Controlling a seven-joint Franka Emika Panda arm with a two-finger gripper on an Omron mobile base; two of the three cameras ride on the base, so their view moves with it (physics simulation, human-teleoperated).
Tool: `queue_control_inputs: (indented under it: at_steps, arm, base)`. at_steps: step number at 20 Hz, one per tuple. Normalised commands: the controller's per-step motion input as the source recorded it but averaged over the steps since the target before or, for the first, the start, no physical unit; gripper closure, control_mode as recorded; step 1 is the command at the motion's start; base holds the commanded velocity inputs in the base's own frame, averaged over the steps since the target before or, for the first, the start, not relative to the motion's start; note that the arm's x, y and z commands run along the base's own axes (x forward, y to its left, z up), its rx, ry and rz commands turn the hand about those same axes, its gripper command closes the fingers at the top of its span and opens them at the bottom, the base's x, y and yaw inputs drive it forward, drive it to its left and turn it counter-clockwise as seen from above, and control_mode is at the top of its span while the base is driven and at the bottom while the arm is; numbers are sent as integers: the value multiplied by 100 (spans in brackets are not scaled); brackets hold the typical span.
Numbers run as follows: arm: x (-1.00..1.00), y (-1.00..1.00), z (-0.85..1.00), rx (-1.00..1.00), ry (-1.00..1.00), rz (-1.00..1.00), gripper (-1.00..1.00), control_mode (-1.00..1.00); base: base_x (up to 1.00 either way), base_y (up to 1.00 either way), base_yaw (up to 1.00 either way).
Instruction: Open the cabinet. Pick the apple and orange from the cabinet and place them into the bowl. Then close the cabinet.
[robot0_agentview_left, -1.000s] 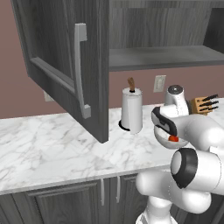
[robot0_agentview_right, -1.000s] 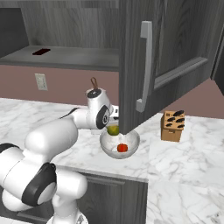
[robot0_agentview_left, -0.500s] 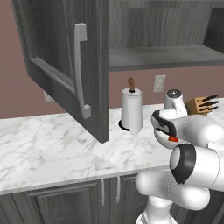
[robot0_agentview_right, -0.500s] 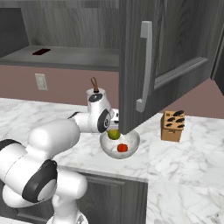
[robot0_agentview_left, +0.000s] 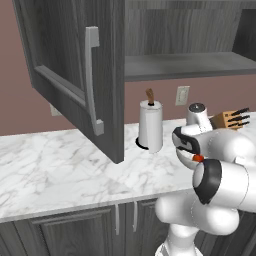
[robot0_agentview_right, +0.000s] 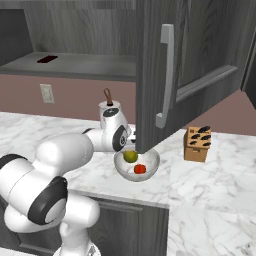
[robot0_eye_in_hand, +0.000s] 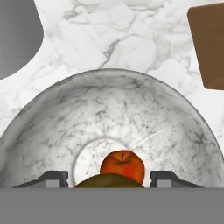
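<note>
The speckled whitish bowl (robot0_agentview_right: 137, 165) sat on the marble counter (robot0_agentview_right: 210, 180) under the open cabinet (robot0_agentview_right: 185, 65) door, a red apple (robot0_eye_in_hand: 123, 165) at its bottom. The arm reached forward with its gripper (robot0_eye_in_hand: 109, 179) pointing down over the bowl, jaws spread wide around a greenish-brown orange (robot0_agentview_right: 130, 156).

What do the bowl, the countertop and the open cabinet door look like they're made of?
Bowl: probably glazed stoneware or stone, whitish-grey with fine dark speckle.
Countertop: looks like polished marble, white with grey veins.
Cabinet door: dark grey wood or wood-look laminate, visible grain; its bar handle seems brushed metal.
</note>
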Motion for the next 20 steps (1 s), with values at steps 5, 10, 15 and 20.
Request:
queue_control_inputs:
  at_steps: [5,10,15,20]
  arm:
    - [0,-3,-10,0,5,0,100,-100]
    - [0,0,-14,0,4,0,-100,-100]
    - [0,-1,-1,0,0,0,-100,-100]
    - [-3,-7,11,0,-5,0,-100,-100]
  base:
    - [0,0,0]
    - [0,0,0]
    - [0,0,0]
    - [0,0,0]
